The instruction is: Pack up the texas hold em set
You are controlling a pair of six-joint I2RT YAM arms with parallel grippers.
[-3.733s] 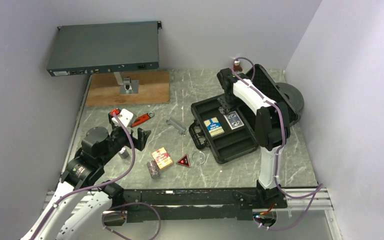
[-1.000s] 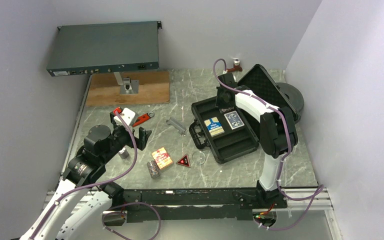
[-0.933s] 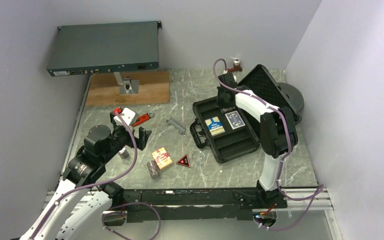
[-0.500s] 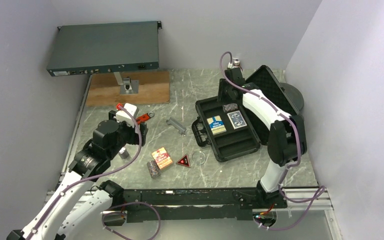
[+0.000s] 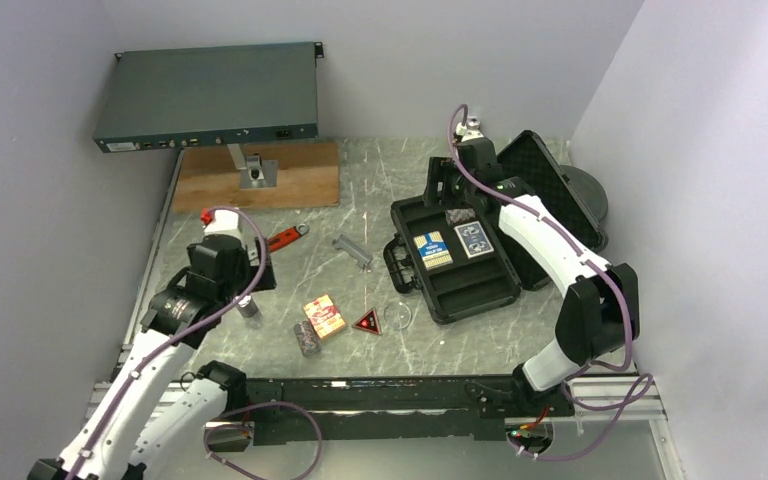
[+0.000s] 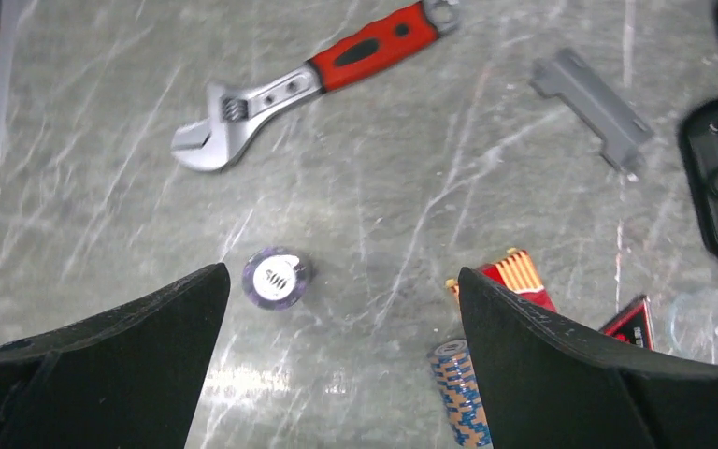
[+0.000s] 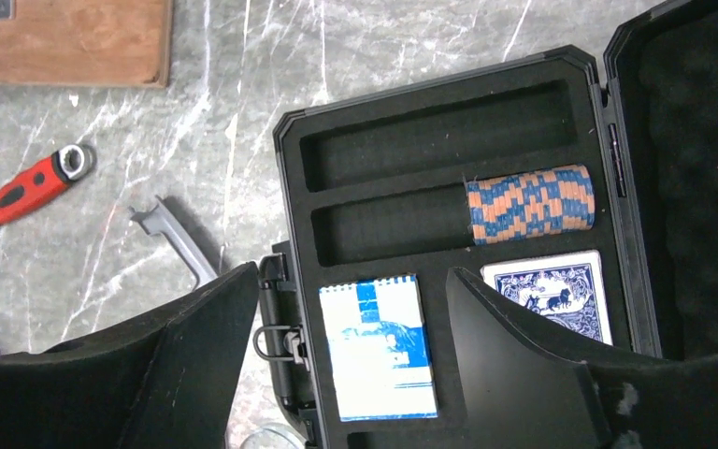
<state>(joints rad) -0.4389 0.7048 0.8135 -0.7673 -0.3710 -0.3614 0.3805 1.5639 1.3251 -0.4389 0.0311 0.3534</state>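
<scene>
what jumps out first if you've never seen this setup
The open black case on the right, with an orange-and-blue chip stack lying in a slot beside two card decks. Then the red-handled wrench on the left, with an upright stack of purple chips nearer the arms.

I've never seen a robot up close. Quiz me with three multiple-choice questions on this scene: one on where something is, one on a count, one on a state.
1. Where is the stack of purple 500 chips?
A) in a bowl
B) on the table
C) on a shelf

2. How many card decks lie in the case?
A) one
B) two
C) four

3. The left hand is:
A) open and empty
B) shut on a card
C) shut on a pen

Answers:
1 B, it stands on the marble top in the left wrist view.
2 B, a pale deck and a dark blue deck sit side by side.
3 A, its fingers stand wide apart with nothing between them.
</scene>
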